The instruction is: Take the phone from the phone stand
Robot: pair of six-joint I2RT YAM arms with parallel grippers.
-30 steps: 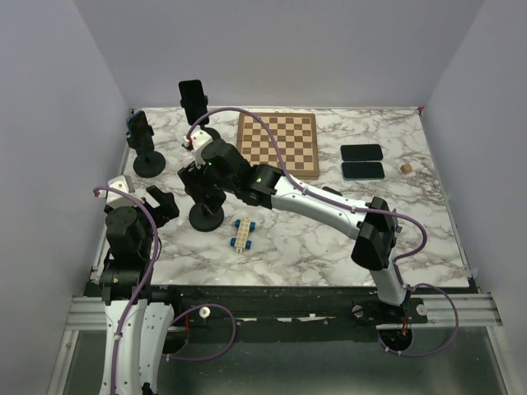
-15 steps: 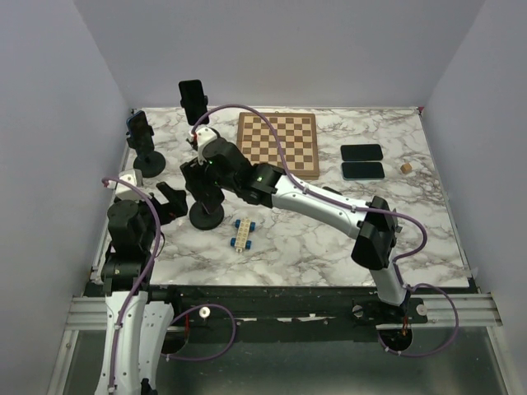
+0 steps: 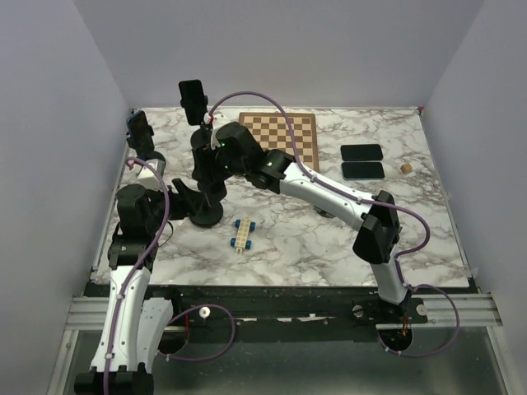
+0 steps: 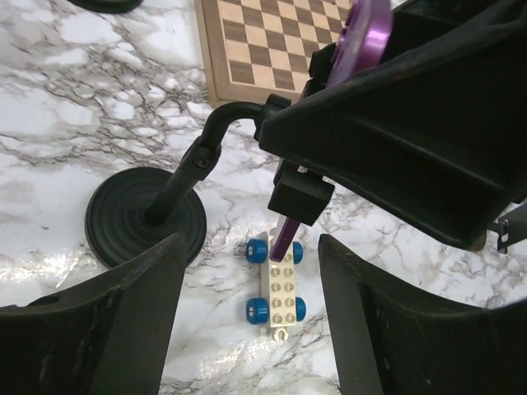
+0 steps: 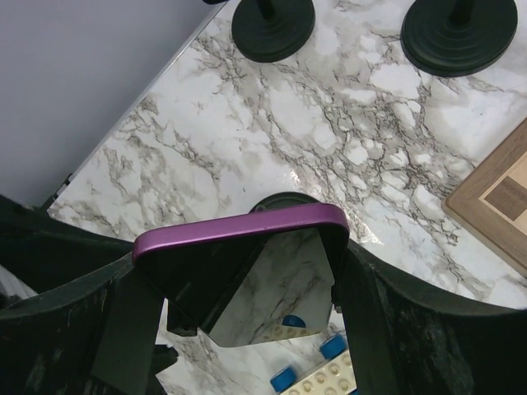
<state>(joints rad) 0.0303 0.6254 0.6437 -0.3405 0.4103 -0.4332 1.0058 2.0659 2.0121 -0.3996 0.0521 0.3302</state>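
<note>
Grey walls close in a marble table (image 3: 329,239), tightest on the left. The stand (image 4: 148,226) is upright at front-left, just ahead of the left gripper (image 4: 251,329), whose fingers are spread and empty. The phone (image 5: 239,234) is clamped across its width in the right gripper (image 5: 247,313), over the stand's base, long axis seemingly along the fingers; whether it has cleared the cradle I cannot tell

Count per kind. Phone stands (image 3: 206,216) (image 5: 272,25) (image 5: 459,33): 3 no. Phones (image 3: 192,97) (image 3: 140,130) (image 3: 362,152) (image 3: 362,169): 5 no., incl. purple-cased phone (image 5: 239,232). Chessboard (image 3: 278,141): 1 no. Wheeled brick toy (image 3: 243,234): 1 no. Small brown cork-like obj. (image 3: 406,167): 1 no.
</note>
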